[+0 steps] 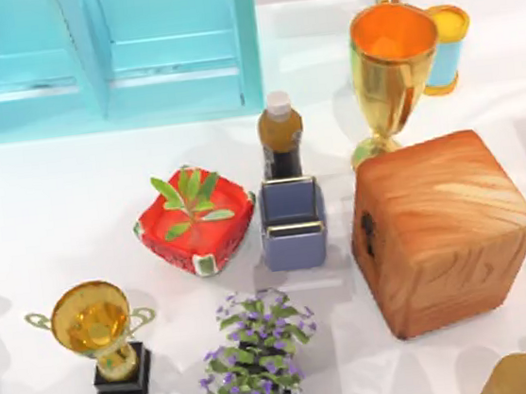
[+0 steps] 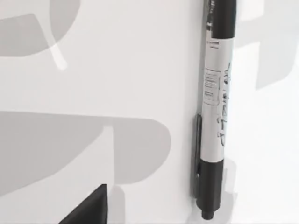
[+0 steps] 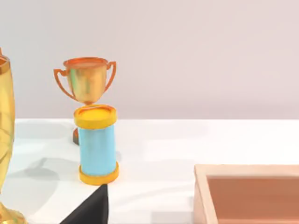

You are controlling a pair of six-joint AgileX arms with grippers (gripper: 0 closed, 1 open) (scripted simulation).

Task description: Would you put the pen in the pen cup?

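Observation:
The pen (image 2: 216, 107) has a white printed barrel and black ends with a clip, and it lies flat on the white table right below my left wrist camera. A dark corner of my left gripper (image 2: 88, 210) shows at that picture's edge, apart from the pen. The pen cup (image 1: 293, 222) is small, square and slate-blue. It stands upright at mid-table between the red plant pot and the wooden box, just in front of the brown bottle. A dark corner of my right gripper (image 3: 91, 210) appears in the right wrist view.
Around the cup stand a red plant pot (image 1: 194, 219), a brown bottle (image 1: 281, 136), a tall gold goblet (image 1: 391, 68) and a large wooden box (image 1: 442, 229). A trophy (image 1: 98, 335) and purple flowers (image 1: 257, 354) stand nearer the front. A turquoise cabinet (image 1: 104, 53) lines the back left.

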